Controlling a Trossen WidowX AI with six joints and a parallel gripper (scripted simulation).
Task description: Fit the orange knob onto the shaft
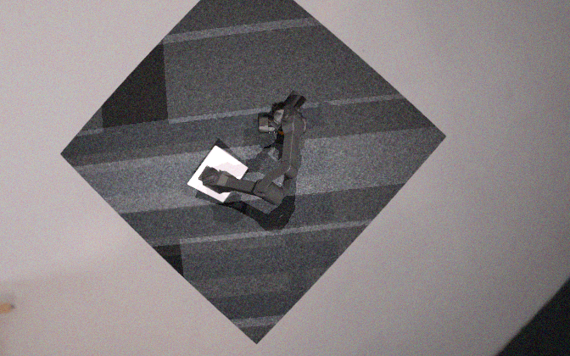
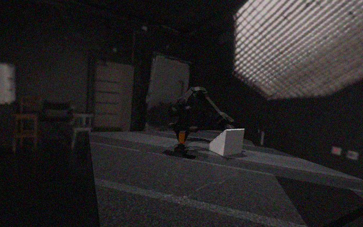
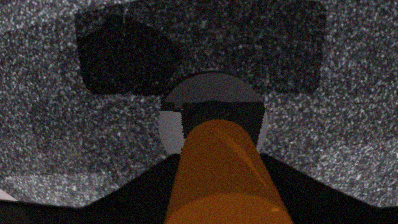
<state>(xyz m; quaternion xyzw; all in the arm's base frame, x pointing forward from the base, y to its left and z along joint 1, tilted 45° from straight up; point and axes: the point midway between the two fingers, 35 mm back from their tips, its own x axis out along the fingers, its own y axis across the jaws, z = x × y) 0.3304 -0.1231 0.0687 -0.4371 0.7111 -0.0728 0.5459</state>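
The orange knob (image 2: 181, 137) (image 3: 222, 172) stands upright between the fingers of my gripper (image 2: 182, 137), which is shut on it. In the top view only a sliver of the knob (image 1: 281, 132) shows beside the arm. The round pedestal (image 3: 215, 89) (image 2: 180, 148) is directly below the knob; in the wrist view its rim shows grey around the knob's far end. The dark shaft cannot be seen, and whether the knob's lower end touches the pedestal or sits around the shaft cannot be told.
A white wedge-shaped block (image 2: 233, 142) (image 1: 234, 165) stands on the striped grey table top (image 1: 344, 164) near the arm's base. The arm (image 1: 293, 146) (image 2: 215, 105) bends up and over beside it. Its shadow falls across the table.
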